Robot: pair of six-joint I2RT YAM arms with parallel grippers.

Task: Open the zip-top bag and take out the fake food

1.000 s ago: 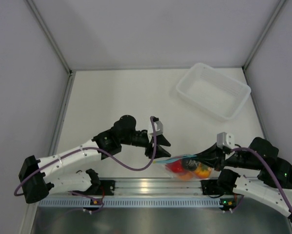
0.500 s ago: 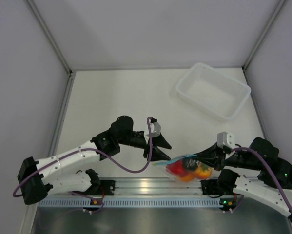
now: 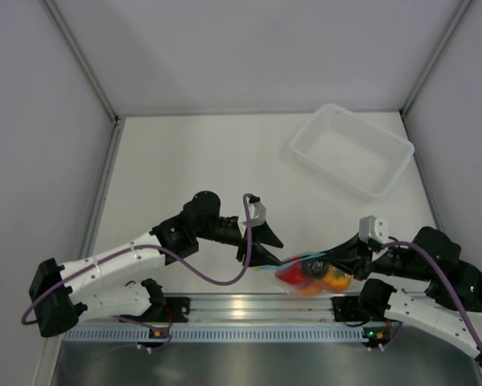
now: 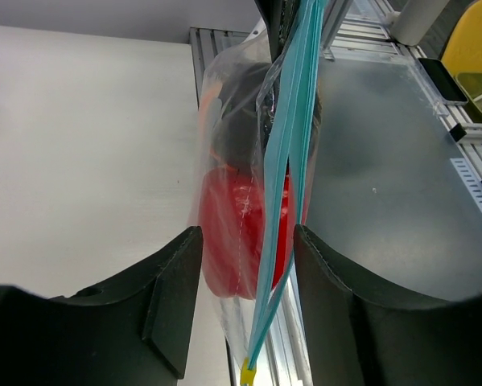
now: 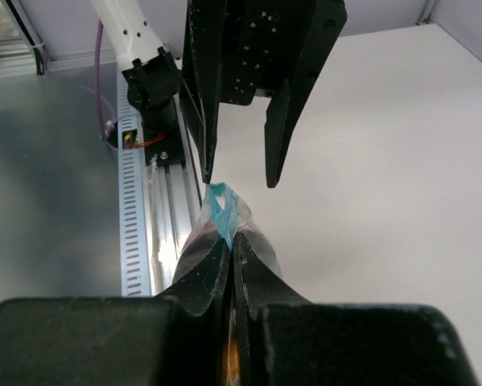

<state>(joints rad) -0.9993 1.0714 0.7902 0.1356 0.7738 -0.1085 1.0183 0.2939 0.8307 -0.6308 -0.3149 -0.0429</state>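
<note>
The zip-top bag (image 3: 311,273) hangs just above the table's near edge, with a red pepper (image 3: 290,275), orange fruits (image 3: 334,280) and a dark piece (image 3: 313,266) inside. My right gripper (image 3: 343,257) is shut on the bag's light-blue zip strip (image 5: 222,205), pinching it between its fingertips (image 5: 233,238). My left gripper (image 3: 270,248) is open, its two fingers straddling the bag's left end without touching it. In the left wrist view the gripper (image 4: 247,233) has the zip strip (image 4: 287,177), the red pepper (image 4: 236,241) and the dark piece (image 4: 241,133) between its fingers. A yellow zip slider (image 4: 247,374) sits at the strip's near end.
A white translucent tray (image 3: 396,171) stands at the back right of the table. An aluminium rail (image 3: 241,305) with the arm bases runs along the near edge, right under the bag. Grey walls enclose the table on three sides.
My left gripper has risen slightly; its open fingers straddle the bag's left end. The right gripper still holds the strip; the bag swayed slightly.
</note>
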